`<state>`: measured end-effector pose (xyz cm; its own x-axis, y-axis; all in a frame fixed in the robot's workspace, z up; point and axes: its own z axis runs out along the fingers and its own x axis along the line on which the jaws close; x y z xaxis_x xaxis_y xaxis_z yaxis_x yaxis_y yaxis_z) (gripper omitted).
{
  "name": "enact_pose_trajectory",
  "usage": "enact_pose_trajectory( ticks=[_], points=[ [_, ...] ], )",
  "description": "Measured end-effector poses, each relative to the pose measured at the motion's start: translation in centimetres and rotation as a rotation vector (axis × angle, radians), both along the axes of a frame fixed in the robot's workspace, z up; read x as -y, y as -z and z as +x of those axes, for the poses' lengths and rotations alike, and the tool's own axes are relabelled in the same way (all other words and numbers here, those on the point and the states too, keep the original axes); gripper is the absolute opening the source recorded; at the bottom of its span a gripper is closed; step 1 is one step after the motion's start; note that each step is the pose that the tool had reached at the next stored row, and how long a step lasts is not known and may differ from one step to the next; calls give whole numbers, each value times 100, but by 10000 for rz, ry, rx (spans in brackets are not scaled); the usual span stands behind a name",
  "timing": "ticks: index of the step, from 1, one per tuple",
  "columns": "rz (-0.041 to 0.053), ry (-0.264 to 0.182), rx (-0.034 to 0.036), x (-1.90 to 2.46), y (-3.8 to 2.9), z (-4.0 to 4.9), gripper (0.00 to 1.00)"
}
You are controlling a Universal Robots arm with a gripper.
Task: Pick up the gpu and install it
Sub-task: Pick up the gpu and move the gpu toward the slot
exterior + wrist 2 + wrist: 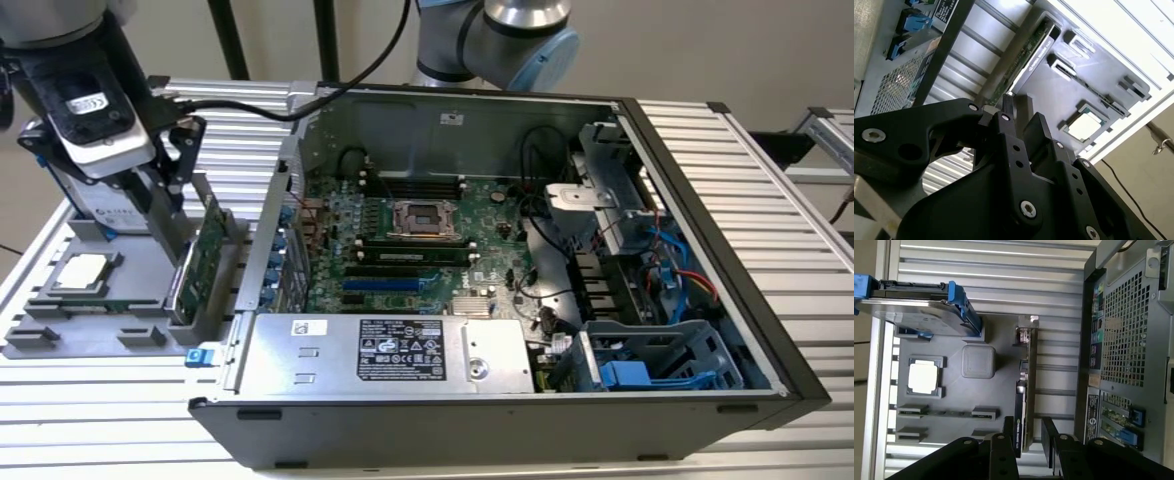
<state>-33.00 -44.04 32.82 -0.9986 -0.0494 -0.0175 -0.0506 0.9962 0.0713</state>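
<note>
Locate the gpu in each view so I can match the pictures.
Exterior view: gpu stands on edge in the gray tray, at the exterior view's left of the computer case.
Second wrist view: gpu's thin edge runs along the tray's side.
First wrist view: gpu on edge between tray and case.
Shared landmark: square CPU chip.

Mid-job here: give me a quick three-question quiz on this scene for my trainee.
1. True or false: the graphics card stands on edge in the gray tray, outside the computer case.
2. In the exterior view, which side of the card is the silver chip on?
3. The gripper is: A) at the card, a finger on either side; B) over the chip; C) inside the case.
Key: 1 true; 2 the exterior view's left; 3 A.
</note>
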Motion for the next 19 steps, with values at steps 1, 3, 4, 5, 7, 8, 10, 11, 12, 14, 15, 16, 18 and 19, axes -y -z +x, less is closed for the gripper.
enact_pose_trajectory(
  ticks=[1, 3, 4, 5, 7, 8, 10, 11, 12, 14, 15, 16, 18, 19],
  points=[
    [0, -6, -1, 0, 5, 0, 100],
    [0, -17, -2, 0, 15, 0, 100],
    [0, -23, -2, 0, 20, 0, 100],
    [0, -29, -3, 0, 25, 0, 100],
    [0, -41, -4, 0, 35, 0, 100],
    [-1, -47, -5, 0, 40, 0, 100],
    [-1, -59, -6, 0, 49, 0, 100],
    [-1, -65, -6, 0, 54, 0, 100],
    [-1, -71, -7, 0, 59, 0, 100],
    [0, -84, -7, 0, 68, 0, 100],
    [0, -90, -8, 0, 72, 0, 100],
    [-1, -96, -9, 0, 76, 0, 100],
    [0, -108, -9, 0, 86, 0, 100],
    [0, -115, -10, 0, 90, 0, 100]
  ],
)
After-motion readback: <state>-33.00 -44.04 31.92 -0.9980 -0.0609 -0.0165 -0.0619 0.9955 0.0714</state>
